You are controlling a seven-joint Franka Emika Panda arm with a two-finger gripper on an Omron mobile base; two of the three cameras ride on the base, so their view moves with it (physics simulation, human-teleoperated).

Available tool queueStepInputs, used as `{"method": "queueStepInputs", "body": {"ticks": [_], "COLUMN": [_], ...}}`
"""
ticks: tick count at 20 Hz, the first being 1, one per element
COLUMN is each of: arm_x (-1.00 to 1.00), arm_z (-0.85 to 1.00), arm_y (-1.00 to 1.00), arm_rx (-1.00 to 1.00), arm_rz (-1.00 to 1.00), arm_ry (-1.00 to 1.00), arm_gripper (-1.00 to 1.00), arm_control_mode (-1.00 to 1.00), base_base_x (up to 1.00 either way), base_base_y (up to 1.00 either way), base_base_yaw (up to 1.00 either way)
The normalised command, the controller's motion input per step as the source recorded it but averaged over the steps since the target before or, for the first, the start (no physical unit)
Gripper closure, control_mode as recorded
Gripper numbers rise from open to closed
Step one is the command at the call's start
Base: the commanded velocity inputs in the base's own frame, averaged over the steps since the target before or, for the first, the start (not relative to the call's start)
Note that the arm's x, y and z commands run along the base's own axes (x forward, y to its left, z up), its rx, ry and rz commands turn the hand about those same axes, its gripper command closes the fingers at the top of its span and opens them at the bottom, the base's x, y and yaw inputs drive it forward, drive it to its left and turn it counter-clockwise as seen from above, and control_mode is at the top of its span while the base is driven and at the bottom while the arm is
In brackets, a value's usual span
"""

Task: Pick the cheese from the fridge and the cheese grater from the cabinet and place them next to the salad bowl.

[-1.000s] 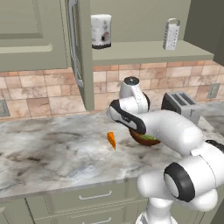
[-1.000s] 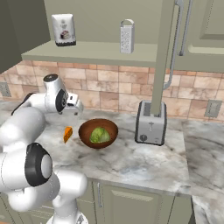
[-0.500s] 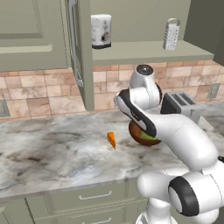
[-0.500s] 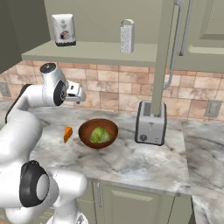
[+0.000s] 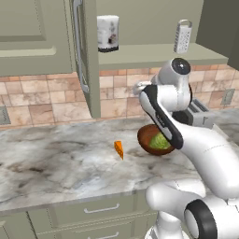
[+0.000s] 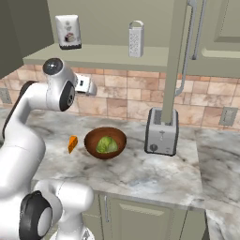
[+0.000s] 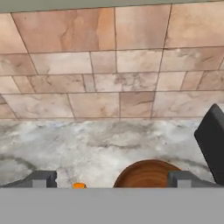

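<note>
cheese grater (image 6: pixel 136 38) shelved, above empty end effector (image 6: pixel 92 87)

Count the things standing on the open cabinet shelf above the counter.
2. A white canister with dark marks stands toward the shelf's left end, and the cheese grater stands to its right. Nothing else shows there, though the door could hide some.

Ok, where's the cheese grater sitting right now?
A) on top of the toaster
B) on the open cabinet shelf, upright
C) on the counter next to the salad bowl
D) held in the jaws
B: the cheese grater stands upright on the cabinet shelf, along from the white canister, while the cheese already lies by the salad bowl on the counter.
</note>
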Motion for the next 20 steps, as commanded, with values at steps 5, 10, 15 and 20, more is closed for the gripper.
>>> {"method": "queueStepInputs", "body": {"ticks": [5,10,15,20], "arm_x": [-0.08,-0.03,-0.1,-0.04], "arm_z": [0.64,0.78,0.82,0.64], "arm_y": [-0.28,-0.3,-0.38,-0.45], "arm_rx": [0.04,0.0,0.02,0.01], "arm_rz": [-0.06,-0.15,-0.16,-0.02], "arm_ry": [-0.3,-0.13,0.0,0.0], "arm_gripper": [-1.0,-1.0,-1.0,-1.0], "arm_control_mode": [-1.0,-1.0,-1.0,-1.0], "base_base_x": [0.0,0.0,0.0,0.0], "base_base_y": [0.0,0.0,0.0,0.0], "base_base_yaw": [0.0,0.0,0.0,0.0]}}
